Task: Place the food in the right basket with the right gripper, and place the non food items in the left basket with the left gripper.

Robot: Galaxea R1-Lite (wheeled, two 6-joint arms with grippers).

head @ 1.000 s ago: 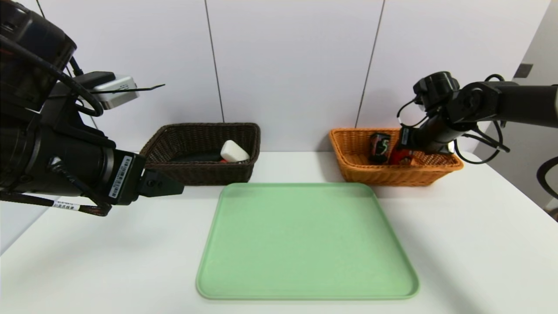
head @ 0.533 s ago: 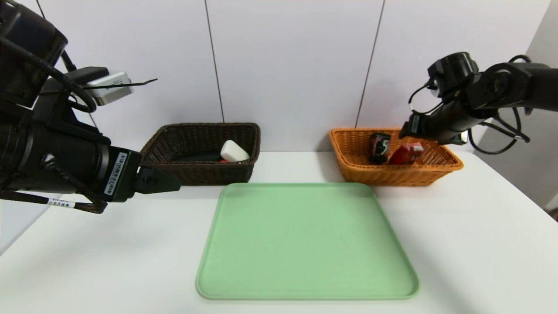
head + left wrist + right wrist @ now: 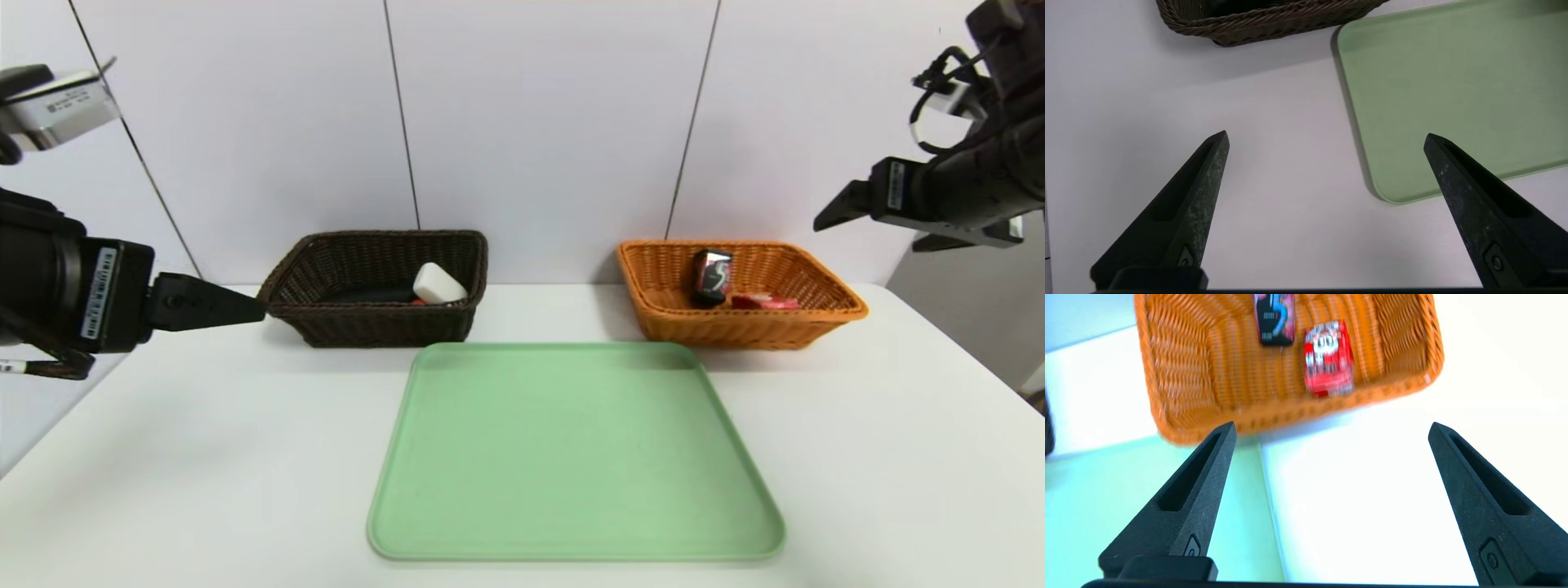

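- Sorting looks finished: green tray (image 3: 571,457) bare, nothing loose on tabletop (image 3: 882,457).
- Right basket (image 3: 816,322) at back right, holding red carton (image 3: 1328,358) lying flat and dark pack (image 3: 1274,318) leaning on far wall; both food, apparently.
- Left basket (image 3: 326,322) at back left, holding white block (image 3: 438,282) resting on a long black pouch (image 3: 367,294); red piece barely showing beneath, hard to confirm.
- Right tool (image 3: 1331,430) raised clear of right basket, jaws spread wide, gripping nothing.
- Left tool (image 3: 1325,136) held above tabletop just beside tray's left edge, jaws wide apart, empty.
- Step in hand, by judgement: release done, retreat phase.
- Next move: likely only parking both arms; no further pick needed unless something lies hidden out of view.
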